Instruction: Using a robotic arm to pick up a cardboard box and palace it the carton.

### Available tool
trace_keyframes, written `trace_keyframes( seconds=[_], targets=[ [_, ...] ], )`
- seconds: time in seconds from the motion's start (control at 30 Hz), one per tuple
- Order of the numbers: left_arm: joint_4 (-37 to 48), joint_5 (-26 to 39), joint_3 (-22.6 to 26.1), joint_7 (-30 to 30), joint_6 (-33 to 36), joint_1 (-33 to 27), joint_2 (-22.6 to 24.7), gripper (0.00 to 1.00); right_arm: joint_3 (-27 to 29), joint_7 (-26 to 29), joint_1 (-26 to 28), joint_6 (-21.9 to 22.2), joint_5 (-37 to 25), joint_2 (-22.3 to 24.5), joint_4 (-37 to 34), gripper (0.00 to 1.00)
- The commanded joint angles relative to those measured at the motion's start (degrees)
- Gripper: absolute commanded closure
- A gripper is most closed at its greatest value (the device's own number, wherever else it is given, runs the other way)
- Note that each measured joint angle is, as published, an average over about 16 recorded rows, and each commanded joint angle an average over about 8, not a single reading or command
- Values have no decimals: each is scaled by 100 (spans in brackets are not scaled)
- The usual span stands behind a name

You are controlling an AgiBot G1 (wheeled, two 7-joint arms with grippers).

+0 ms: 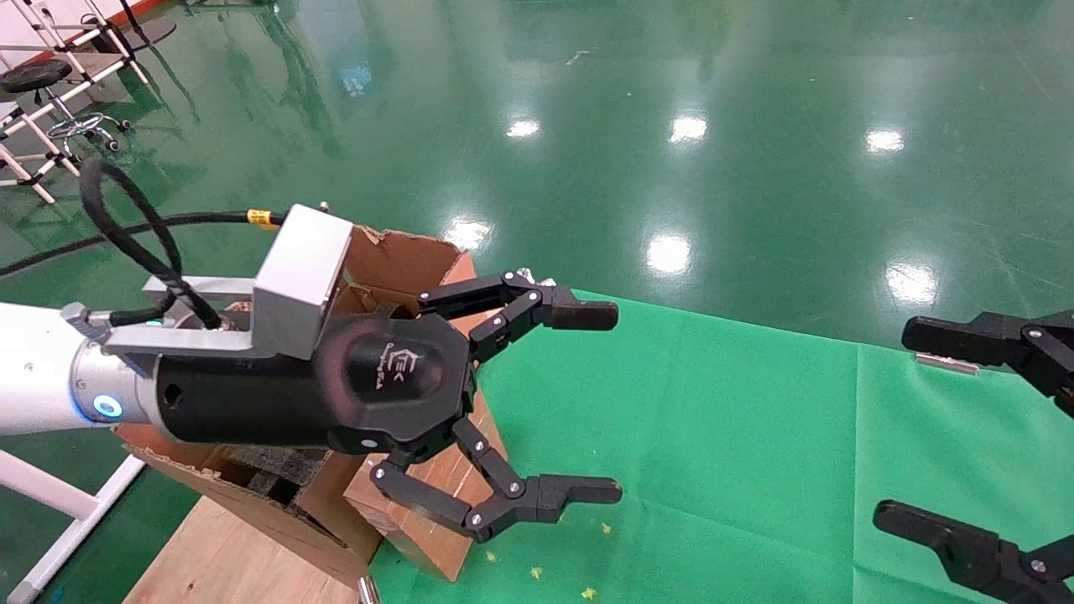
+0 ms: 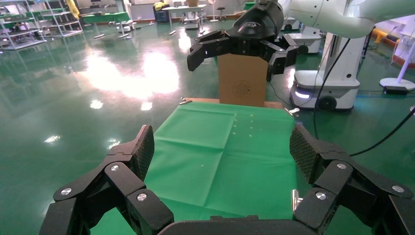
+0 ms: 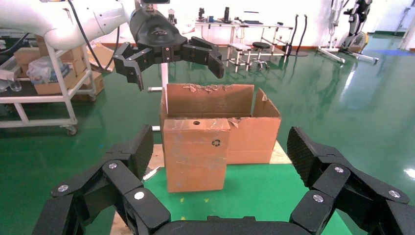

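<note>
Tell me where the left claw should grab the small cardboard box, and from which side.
Probably the upper part of the cardboard box, fingers on its two bare side faces, coming down from above. It stands upright with its back close against the carton, and the open left claw hangs above.

A small white logo with a line of lettering under it, too small to read, sits on the black housing of the white-and-silver left arm's gripper (image 1: 579, 403). The small brown cardboard box (image 3: 195, 154) carries a round black recycling mark.
</note>
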Motion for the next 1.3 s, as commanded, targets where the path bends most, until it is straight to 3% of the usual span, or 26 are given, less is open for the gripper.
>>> trace_keyframes(
  seconds=[0.03,0.37,0.4,0.63,0.67,0.97,1.3],
  targets=[
    [0,0,0,0,0,0,0,0,0,0,0,0,0,0,0,0],
    [0,0,0,0,0,0,0,0,0,0,0,0,0,0,0,0],
    [0,0,0,0,0,0,0,0,0,0,0,0,0,0,0,4],
    [-3,-2,-1,2,0,2,0,0,0,0,0,0,0,0,0,92],
    [-3,-2,-1,2,0,2,0,0,0,0,0,0,0,0,0,100],
    [28,186,95,-345,-73,-87,-167,0,0,0,0,0,0,0,0,100],
    [-343,1553,655,-1975,-216,-865,-760,0,0,0,0,0,0,0,0,100]
  ],
)
